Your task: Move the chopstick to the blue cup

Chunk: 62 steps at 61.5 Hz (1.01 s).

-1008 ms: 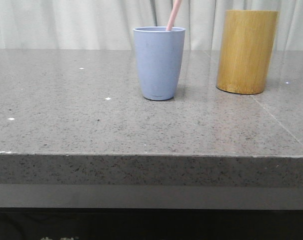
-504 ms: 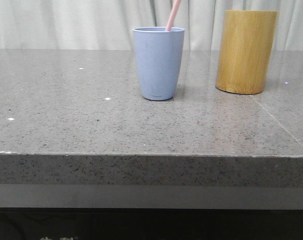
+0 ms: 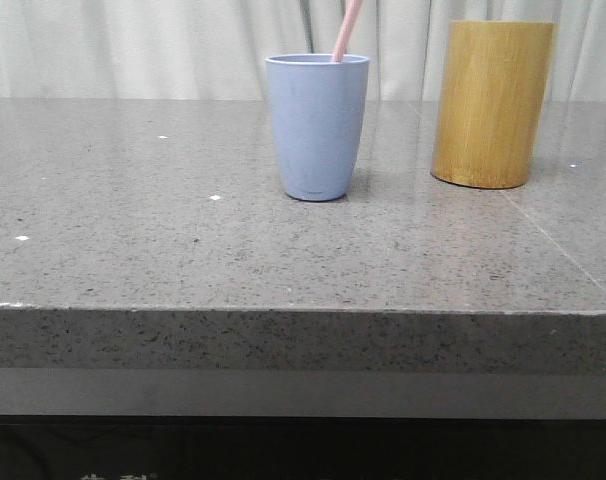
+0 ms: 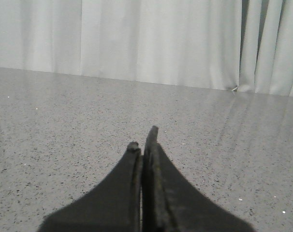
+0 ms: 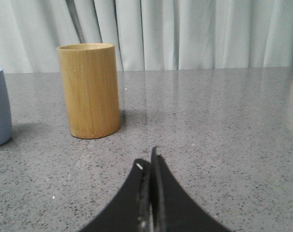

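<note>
The pink chopstick point(image 3: 347, 30) leans inside the blue cup point(image 3: 317, 125) (bamboo holder point(image 3: 492, 103) beside it). My left gripper point(image 4: 143, 140) and right gripper point(image 5: 147, 162) are both closed, empty.

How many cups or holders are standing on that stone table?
2. The blue cup stands near the table's middle with a pink chopstick poking out; the bamboo holder stands apart to its right. Nothing seems hidden behind them.

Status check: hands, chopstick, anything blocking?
Left hand shut, empty. Right hand shut, empty. Chopstick stands in the blue cup, leaning right. Bamboo holder apart to the right, not in the way.
</note>
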Tool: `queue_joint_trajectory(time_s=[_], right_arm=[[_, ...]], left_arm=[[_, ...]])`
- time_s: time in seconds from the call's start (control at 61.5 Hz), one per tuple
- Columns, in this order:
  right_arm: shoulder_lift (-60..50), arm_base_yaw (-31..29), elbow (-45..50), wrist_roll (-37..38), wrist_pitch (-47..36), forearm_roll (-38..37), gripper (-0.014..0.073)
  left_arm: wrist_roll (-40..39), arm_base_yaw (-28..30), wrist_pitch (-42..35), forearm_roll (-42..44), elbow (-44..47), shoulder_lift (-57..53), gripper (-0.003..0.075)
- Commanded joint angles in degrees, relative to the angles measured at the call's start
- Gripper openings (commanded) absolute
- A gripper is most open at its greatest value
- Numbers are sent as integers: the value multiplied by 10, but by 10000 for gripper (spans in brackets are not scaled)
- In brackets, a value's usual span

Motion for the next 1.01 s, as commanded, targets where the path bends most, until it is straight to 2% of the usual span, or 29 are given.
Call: queue_joint_trajectory(time_s=[0.0,0.991], right_arm=[[-13,-7,-2,-2,-47,0,-67],[-13,-21,-2,-2,-47,-3,-67]], left_arm=[[-5,-1,-43,-4,7,-12,-19],[-5,-1,-43,-4,7,-12,-19]])
